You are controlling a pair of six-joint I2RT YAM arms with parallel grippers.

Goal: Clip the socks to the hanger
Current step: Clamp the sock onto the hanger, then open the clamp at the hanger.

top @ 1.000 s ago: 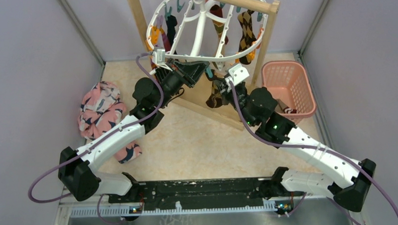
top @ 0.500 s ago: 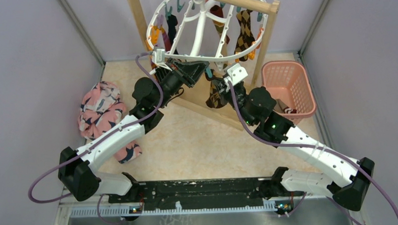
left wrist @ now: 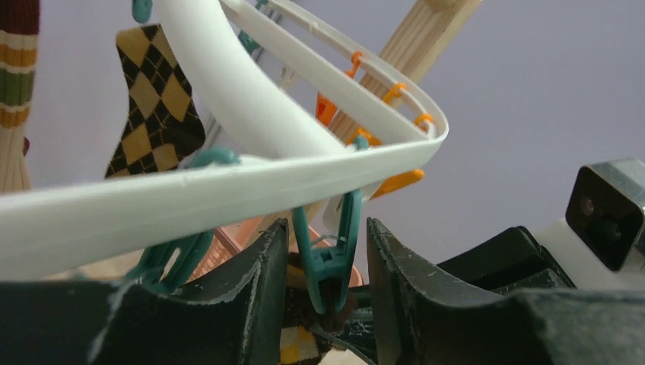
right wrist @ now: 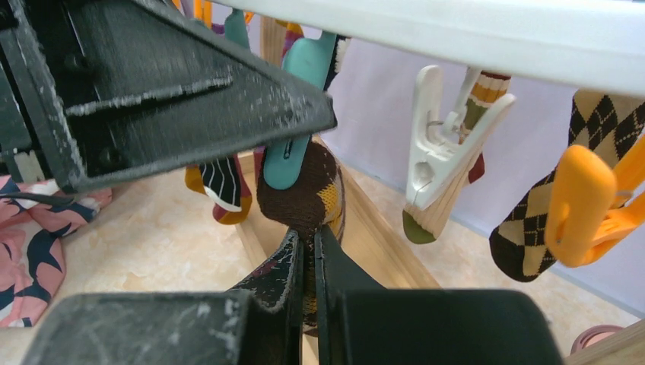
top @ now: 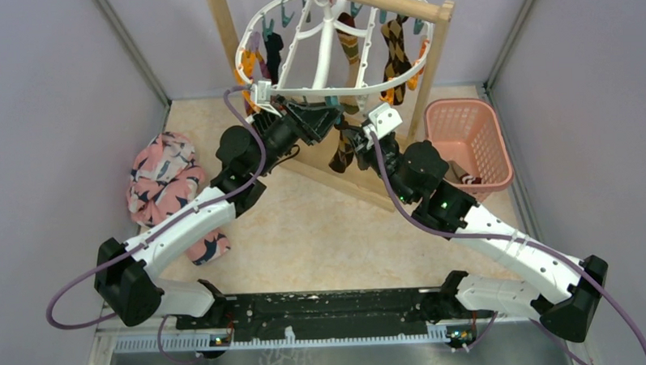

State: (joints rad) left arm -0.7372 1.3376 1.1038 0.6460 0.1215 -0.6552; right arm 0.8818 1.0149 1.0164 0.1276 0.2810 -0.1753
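Far centre, on the tall wooden rack [top: 433,57], we list the white plastic oval hanger [left wrist: 228,182] with several mixed socks [top: 395,54] already clipped. One brown argyle sock [right wrist: 304,190] is pinched tight in the right gripper [right wrist: 308,243], with its top raised to a teal plastic clip [left wrist: 351,220] on the near rim. The left gripper [left wrist: 325,251] has its fingers apart either side of that clip. We cannot tell whether the clip bites, or whether the pink lattice basket [top: 455,101] holds more.

Your top view is bright and evenly lit, with only faint shadows on the floor [top: 329,231]. In the left wrist view the hanger [left wrist: 228,182] rim sits too close and blurs. The right wrist's dark fingers [right wrist: 350,304] show grain.
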